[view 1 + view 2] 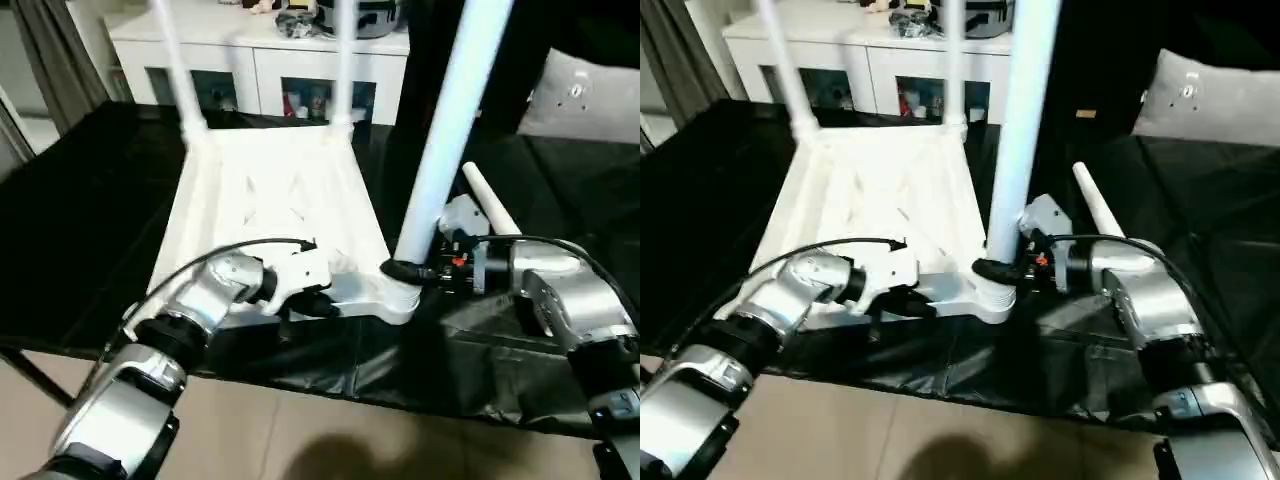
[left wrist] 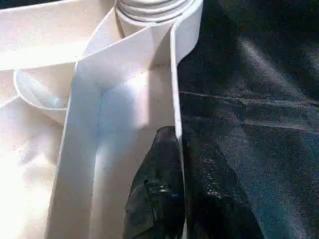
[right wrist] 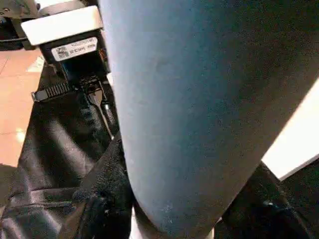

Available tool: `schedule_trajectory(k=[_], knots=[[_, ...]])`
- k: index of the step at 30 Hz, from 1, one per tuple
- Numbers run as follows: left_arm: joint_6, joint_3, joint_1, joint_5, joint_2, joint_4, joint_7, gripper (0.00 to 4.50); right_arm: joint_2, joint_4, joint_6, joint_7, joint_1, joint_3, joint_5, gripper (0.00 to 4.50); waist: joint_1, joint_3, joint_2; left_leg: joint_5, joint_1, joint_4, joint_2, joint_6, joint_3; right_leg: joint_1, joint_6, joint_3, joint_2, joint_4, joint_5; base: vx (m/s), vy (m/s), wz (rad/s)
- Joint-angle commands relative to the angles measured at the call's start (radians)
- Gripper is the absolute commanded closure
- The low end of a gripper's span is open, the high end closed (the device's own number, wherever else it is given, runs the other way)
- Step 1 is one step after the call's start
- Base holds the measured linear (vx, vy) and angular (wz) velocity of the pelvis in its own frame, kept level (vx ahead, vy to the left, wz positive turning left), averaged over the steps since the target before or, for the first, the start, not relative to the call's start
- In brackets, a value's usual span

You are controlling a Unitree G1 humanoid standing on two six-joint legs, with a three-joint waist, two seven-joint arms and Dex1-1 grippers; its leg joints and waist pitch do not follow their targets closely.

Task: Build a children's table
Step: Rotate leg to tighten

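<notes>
The white table top (image 1: 270, 200) lies upside down on the black-covered table, its ribbed underside facing up. Two legs (image 1: 172, 50) (image 1: 343, 60) stand upright in the far corner sockets. A third leg (image 1: 450, 120) stands in the near right socket (image 1: 400, 297), and my right gripper (image 1: 402, 270) is shut around it just above the socket; the right wrist view shows this leg (image 3: 209, 99) close between the fingers (image 3: 109, 194). My left gripper (image 1: 318, 300) is shut on the top's near rim (image 2: 174, 99), one finger (image 2: 159, 199) inside the wall. The fourth leg (image 1: 488, 205) lies loose behind my right gripper.
A white cabinet (image 1: 260, 60) with glass doors stands behind the table. A grey cushion (image 1: 585, 100) rests at the back right. The black cloth (image 1: 80, 200) hangs over the table's front edge above a beige floor (image 1: 300, 440).
</notes>
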Motion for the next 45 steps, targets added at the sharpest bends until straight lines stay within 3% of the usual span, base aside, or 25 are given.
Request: schedule_trajectory(k=[1,4,9,11,14,15,16,17,18,20,21,27,29,30,31,32,33,34,36,37,38,39,40,42,45], knots=[[-0.002,0.004,-0.028,0.029,0.039,0.009,0.009,4.5,-0.002,0.066,0.055,0.032,0.055,0.09,-0.072,2.65,-0.003,-0.046,-0.004,-0.12,-0.013,-0.085,0.06,0.066,-0.01,0.061,-0.115,0.067,-0.084,-0.076,-0.36,0.0,0.0,0.0],[0.004,0.006,-0.016,0.024,0.042,-0.001,0.005,4.5,0.004,0.049,0.069,0.022,0.066,0.078,-0.056,2.65,-0.001,-0.046,-0.007,-0.116,-0.012,-0.085,0.058,0.064,-0.009,0.062,-0.108,0.067,-0.084,-0.078,-0.383,0.0,0.0,0.0],[0.017,0.009,-0.003,0.018,0.038,-0.011,0.005,4.5,0.015,0.012,0.08,-0.04,0.106,0.037,-0.036,2.65,-0.002,-0.045,0.003,-0.121,-0.012,-0.088,0.062,0.056,-0.012,0.061,-0.115,0.069,-0.083,-0.077,-0.36,0.0,0.0,0.0],[0.02,0.011,-0.003,0.016,0.037,-0.011,0.006,4.5,0.018,0.007,0.081,-0.053,0.111,0.029,-0.034,2.65,-0.004,-0.043,0.001,-0.135,-0.012,-0.089,0.06,0.052,-0.012,0.062,-0.11,0.068,-0.083,-0.08,-0.374,0.0,0.0,0.0],[0.026,0.012,0.0,0.01,0.035,-0.014,0.002,4.5,0.024,-0.035,0.089,-0.094,0.154,-0.001,-0.018,2.66,-0.007,-0.04,0.012,-0.177,-0.009,-0.092,0.059,0.039,-0.012,0.059,-0.098,0.067,-0.081,-0.092,-0.413,0.0,0.0,0.0],[0.025,0.012,-0.001,0.01,0.035,-0.012,0.0,4.5,0.025,-0.042,0.09,-0.101,0.162,-0.005,-0.016,2.66,-0.006,-0.04,0.009,-0.183,-0.008,-0.092,0.058,0.037,-0.012,0.06,-0.093,0.066,-0.081,-0.092,-0.417,0.0,0.0,0.0],[0.023,0.011,-0.002,0.01,0.034,-0.009,-0.001,4.5,0.025,-0.048,0.09,-0.106,0.17,-0.008,-0.016,2.66,-0.005,-0.042,0.018,-0.182,-0.008,-0.093,0.058,0.035,-0.015,0.061,-0.094,0.066,-0.081,-0.088,-0.409,0.0,0.0,0.0],[0.022,0.01,-0.003,0.011,0.034,-0.006,-0.001,4.5,0.025,-0.05,0.09,-0.108,0.173,-0.01,-0.017,2.66,-0.007,-0.042,0.016,-0.183,-0.009,-0.093,0.057,0.036,-0.014,0.061,-0.095,0.066,-0.08,-0.089,-0.403,0.0,0.0,0.0],[0.02,0.009,-0.005,0.012,0.035,-0.003,-0.003,4.5,0.026,-0.053,0.091,-0.111,0.175,-0.01,-0.017,2.66,-0.007,-0.042,0.022,-0.181,-0.009,-0.093,0.057,0.037,-0.015,0.062,-0.098,0.066,-0.08,-0.088,-0.398,0.0,0.0,0.0],[0.019,0.006,-0.009,0.013,0.034,0.0,-0.006,4.5,0.027,-0.057,0.094,-0.118,0.177,-0.01,-0.017,2.66,-0.008,-0.042,0.018,-0.183,-0.011,-0.093,0.056,0.04,-0.014,0.063,-0.097,0.065,-0.079,-0.089,-0.401,0.0,0.0,0.0],[0.019,0.005,-0.013,0.014,0.033,0.003,-0.008,4.5,0.031,-0.057,0.095,-0.126,0.174,-0.011,-0.016,2.66,-0.008,-0.041,0.024,-0.186,-0.01,-0.093,0.055,0.04,-0.014,0.062,-0.096,0.064,-0.08,-0.09,-0.411,0.0,0.0,0.0],[0.082,0.01,0.014,0.0,0.026,-0.039,0.003,4.5,0.086,-0.1,0.148,-0.225,0.189,-0.034,-0.005,2.66,-0.015,-0.036,0.023,-0.223,-0.007,-0.099,0.056,0.025,-0.017,0.058,-0.075,0.062,-0.08,-0.099,-0.469,0.0,0.0,0.0],[0.17,0.035,0.058,-0.023,0.004,-0.104,0.051,4.5,0.121,-0.107,0.185,-0.328,0.191,-0.049,-0.025,2.66,-0.022,-0.033,0.024,-0.237,-0.008,-0.102,0.058,0.014,-0.019,0.058,-0.075,0.063,-0.082,-0.098,-0.483,0.0,0.0,0.0],[0.201,0.043,0.074,-0.029,-0.005,-0.13,0.071,4.5,0.134,-0.11,0.204,-0.363,0.191,-0.056,-0.028,2.66,-0.029,-0.026,0.021,-0.276,-0.004,-0.102,0.055,0.009,-0.019,0.052,-0.063,0.057,-0.081,-0.106,-0.539,0.0,0.0,0.0],[0.239,0.053,0.092,-0.035,-0.021,-0.161,0.104,4.5,0.151,-0.111,0.223,-0.407,0.189,-0.064,-0.034,2.66,-0.037,-0.021,0.023,-0.308,0.002,-0.102,0.052,0.007,-0.019,0.048,-0.046,0.052,-0.078,-0.114,-0.587,0.0,0.0,0.0],[0.277,0.063,0.107,-0.039,-0.041,-0.189,0.138,4.5,0.165,-0.11,0.237,-0.442,0.185,-0.069,-0.041,2.66,-0.048,-0.019,0.024,-0.36,0.017,-0.095,0.042,0.007,-0.019,0.042,-0.005,0.035,-0.075,-0.134,-0.671,0.0,0.0,0.0],[0.349,0.073,0.126,-0.034,-0.087,-0.23,0.21,4.5,0.202,-0.1,0.271,-0.524,0.171,-0.085,-0.053,2.66,-0.064,-0.018,0.004,-0.37,0.016,-0.094,0.041,0.01,-0.022,0.045,0.022,0.022,-0.075,-0.146,-0.697,0.0,0.0,0.0],[0.401,0.079,0.136,-0.029,-0.123,-0.256,0.264,4.5,0.228,-0.091,0.294,-0.578,0.159,-0.097,-0.061,2.66,-0.067,-0.021,0.019,-0.368,0.02,-0.095,0.045,0.004,-0.026,0.048,0.021,0.02,-0.078,-0.143,-0.685,0.0,0.0,0.0],[0.473,0.09,0.127,-0.015,-0.19,-0.275,0.357,4.5,0.275,-0.068,0.318,-0.664,0.128,-0.111,-0.08,2.66,-0.098,-0.015,0.026,-0.422,0.016,-0.098,0.051,0.003,-0.036,0.055,0.046,-0.007,-0.075,-0.157,-0.671,0.0,0.0,0.0],[0.475,0.09,0.126,-0.015,-0.194,-0.276,0.363,4.5,0.278,-0.066,0.319,-0.67,0.126,-0.111,-0.081,2.66,-0.105,-0.016,0.031,-0.443,0.018,-0.099,0.053,0.003,-0.039,0.058,0.052,-0.009,-0.075,-0.16,-0.664,0.0,0.0,0.0],[0.506,0.096,0.109,-0.001,-0.232,-0.285,0.419,4.5,0.311,-0.028,0.32,-0.736,0.091,-0.122,-0.088,2.66,-0.12,-0.018,0.029,-0.464,0.008,-0.106,0.057,0.005,-0.046,0.067,0.053,-0.007,-0.078,-0.155,-0.63,-0.013,0.051,-0.02],[0.521,0.094,0.098,0.013,-0.244,-0.29,0.443,4.5,0.331,0.0,0.318,-0.78,0.067,-0.132,-0.091,2.66,-0.132,-0.019,0.02,-0.477,0.007,-0.108,0.058,0.009,-0.047,0.065,0.045,-0.003,-0.081,-0.153,-0.617,0.0,0.0,0.0],[0.521,0.094,0.098,0.013,-0.244,-0.29,0.443,4.5,0.331,0.0,0.318,-0.78,0.067,-0.132,-0.091,2.66,-0.139,-0.017,0.024,-0.471,0.007,-0.105,0.051,0.013,-0.046,0.062,0.042,-0.003,-0.084,-0.157,-0.631,0.0,0.0,0.0],[0.53,0.088,0.095,0.027,-0.234,-0.302,0.447,4.5,0.347,0.022,0.318,-0.821,0.046,-0.136,-0.094,2.66,-0.146,-0.015,0.024,-0.45,0.007,-0.103,0.042,0.02,-0.042,0.057,0.04,-0.001,-0.089,-0.164,-0.656,0.0,0.0,0.0],[0.549,0.076,0.115,0.043,-0.214,-0.342,0.444,4.5,0.362,0.036,0.331,-0.841,0.034,-0.151,-0.1,2.66,-0.151,-0.019,0.022,-0.424,-0.002,-0.106,0.044,0.02,-0.044,0.058,0.032,0.008,-0.092,-0.159,-0.642,0.0,0.0,0.0]])
